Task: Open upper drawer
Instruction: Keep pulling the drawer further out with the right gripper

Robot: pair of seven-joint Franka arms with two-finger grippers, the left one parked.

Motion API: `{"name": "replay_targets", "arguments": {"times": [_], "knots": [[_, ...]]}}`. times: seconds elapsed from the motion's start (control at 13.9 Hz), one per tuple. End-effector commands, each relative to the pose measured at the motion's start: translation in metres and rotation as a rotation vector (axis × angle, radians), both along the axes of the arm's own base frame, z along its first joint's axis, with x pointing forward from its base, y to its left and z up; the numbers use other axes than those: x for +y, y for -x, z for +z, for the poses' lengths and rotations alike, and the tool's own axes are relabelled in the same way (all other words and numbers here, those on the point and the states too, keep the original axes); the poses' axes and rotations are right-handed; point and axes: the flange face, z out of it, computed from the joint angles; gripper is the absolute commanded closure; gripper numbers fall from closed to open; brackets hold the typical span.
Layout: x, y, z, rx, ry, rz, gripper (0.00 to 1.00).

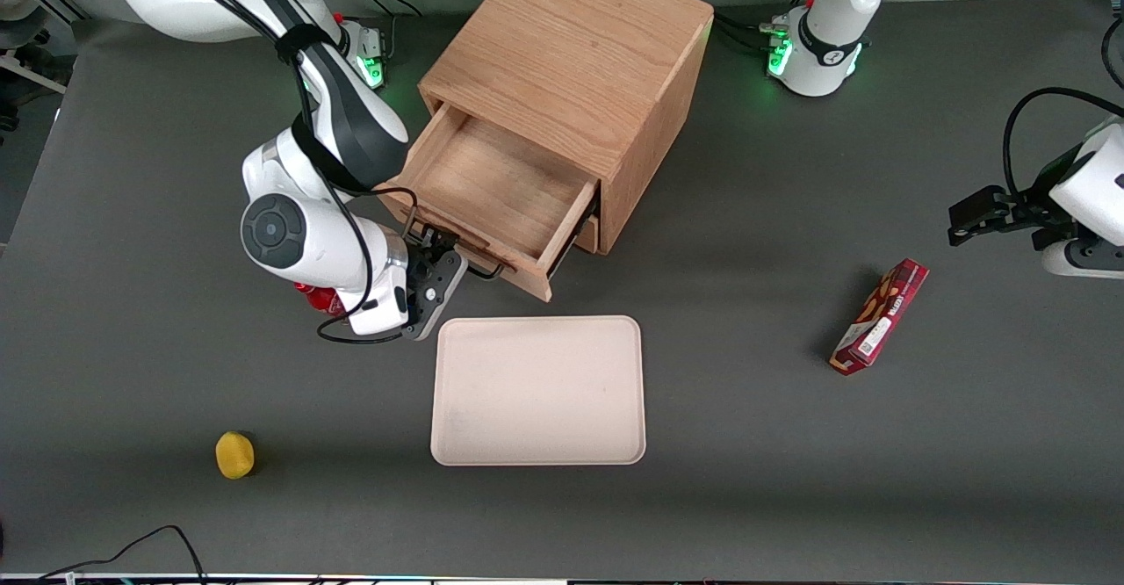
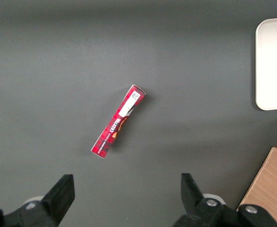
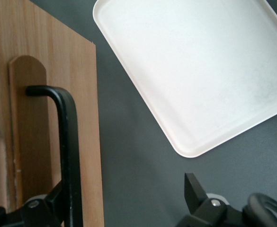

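The wooden cabinet (image 1: 571, 67) stands at the back of the table. Its upper drawer (image 1: 492, 181) is pulled well out, and its bare wooden floor shows. Along the drawer's front (image 3: 34, 118) runs the thin black bar handle (image 1: 457, 251) (image 3: 67, 142). My right gripper (image 1: 436, 247) (image 3: 124, 189) is at that handle, nearer the front camera than the drawer. It is open, with the fingers (image 3: 192, 189) wide apart. The bar lies between them, close against one finger and apart from the other. Only an edge of the lower drawer (image 1: 588, 235) shows under the upper one.
A cream tray (image 1: 537, 390) (image 3: 200, 71) lies just in front of the open drawer. A red snack box (image 1: 880, 315) (image 2: 118, 120) lies toward the parked arm's end. A yellow object (image 1: 234, 455) sits near the front edge, and something red (image 1: 320, 299) shows under my wrist.
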Motion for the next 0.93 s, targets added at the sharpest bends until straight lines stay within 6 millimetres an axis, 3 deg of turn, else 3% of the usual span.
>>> {"name": "replay_targets", "arguments": {"times": [0.0, 0.29, 0.86], "knots": [[0.002, -0.017, 0.0, -0.01, 0.0, 0.022, 0.0], [0.008, -0.023, -0.004, -0.02, 0.004, 0.034, 0.0], [-0.003, -0.038, -0.007, -0.035, 0.035, 0.044, 0.0]]}}
